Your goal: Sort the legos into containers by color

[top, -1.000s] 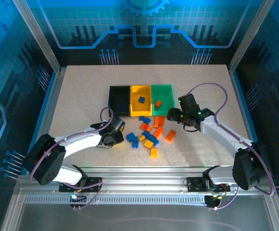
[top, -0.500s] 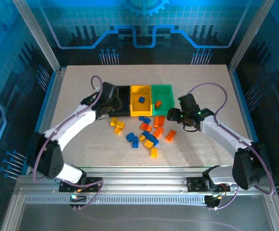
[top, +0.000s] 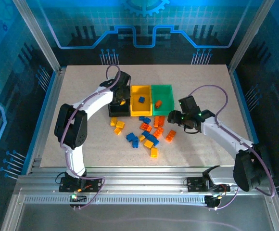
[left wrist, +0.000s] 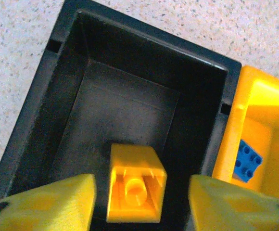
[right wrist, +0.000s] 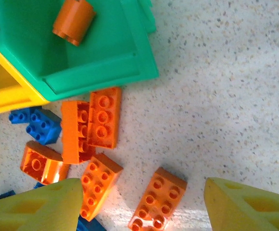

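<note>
Speckled table (top: 82, 82); left jaws apart over black bin (left wrist: 38, 101), yellow brick (left wrist: 135, 185) between; right jaws wide over orange bricks (right wrist: 103, 118).

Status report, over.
Left pincer open over black bin, yellow brick loose between fingers. Right pincer open above orange bricks by green bin. Nothing blocking.

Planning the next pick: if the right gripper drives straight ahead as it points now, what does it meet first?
Probably the orange brick lying flat on the table, roughly between the open fingers of the right gripper. Its height above the brick is unclear.
</note>
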You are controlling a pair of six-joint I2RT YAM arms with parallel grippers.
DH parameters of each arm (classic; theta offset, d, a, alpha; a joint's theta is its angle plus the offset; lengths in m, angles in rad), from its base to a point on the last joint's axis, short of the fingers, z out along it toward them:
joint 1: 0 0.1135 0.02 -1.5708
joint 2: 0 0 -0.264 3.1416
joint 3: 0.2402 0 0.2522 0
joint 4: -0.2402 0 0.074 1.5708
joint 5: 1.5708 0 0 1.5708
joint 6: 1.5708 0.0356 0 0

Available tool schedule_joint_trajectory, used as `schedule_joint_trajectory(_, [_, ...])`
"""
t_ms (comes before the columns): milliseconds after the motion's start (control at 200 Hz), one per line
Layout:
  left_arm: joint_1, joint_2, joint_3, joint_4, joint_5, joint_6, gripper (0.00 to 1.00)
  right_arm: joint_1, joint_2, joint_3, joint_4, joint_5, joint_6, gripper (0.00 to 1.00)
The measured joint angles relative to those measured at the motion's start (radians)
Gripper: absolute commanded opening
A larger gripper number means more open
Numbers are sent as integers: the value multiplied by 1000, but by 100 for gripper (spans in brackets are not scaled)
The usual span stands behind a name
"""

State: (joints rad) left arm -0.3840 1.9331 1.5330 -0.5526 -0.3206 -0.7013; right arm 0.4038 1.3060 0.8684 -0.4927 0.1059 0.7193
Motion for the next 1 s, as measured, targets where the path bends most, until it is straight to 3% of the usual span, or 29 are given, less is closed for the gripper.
schedule_joint_trajectory(120, [0, -17, 0, 4, 14, -5, 83, 0, -3, -29, -16, -11, 18, 69])
schedule_joint_trajectory(190, [0, -62, -23, 19, 38, -6, 99, 0, -3, -39, -24, -13, 29, 69])
schedule_joint_trajectory(350, [-26, -300, -173, 89, 98, -33, 99, 0, 9, -56, -30, -14, 53, 66])
schedule_joint_trajectory(535, [-159, -597, -418, 209, 145, -64, 99, 9, 75, -77, -27, -21, 67, 68])
schedule_joint_trajectory(795, [-229, -763, -780, 260, 165, -137, 99, 51, 180, -76, -3, -35, 86, 69])
schedule_joint_trajectory(1001, [-235, -907, -895, 269, 158, -167, 99, 79, 253, -40, -8, -28, 119, 62])
